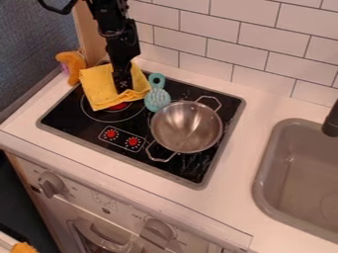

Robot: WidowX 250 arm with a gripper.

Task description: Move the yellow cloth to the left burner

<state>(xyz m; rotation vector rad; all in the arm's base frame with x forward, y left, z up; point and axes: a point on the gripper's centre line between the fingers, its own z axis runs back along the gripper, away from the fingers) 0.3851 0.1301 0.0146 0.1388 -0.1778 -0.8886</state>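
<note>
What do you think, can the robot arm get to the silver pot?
Probably yes. The silver pot is nearby with nothing covering it. The gripper is down at the yellow cloth, so it might need to lift over the teal utensil.

Black arm (113,30) of blocky segments, with a looped black cable (57,10) and pale marks (123,84) on the hand (123,89).

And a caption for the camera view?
End effector at the yellow cloth, which partly covers the left burner, near a metal pot.
</note>
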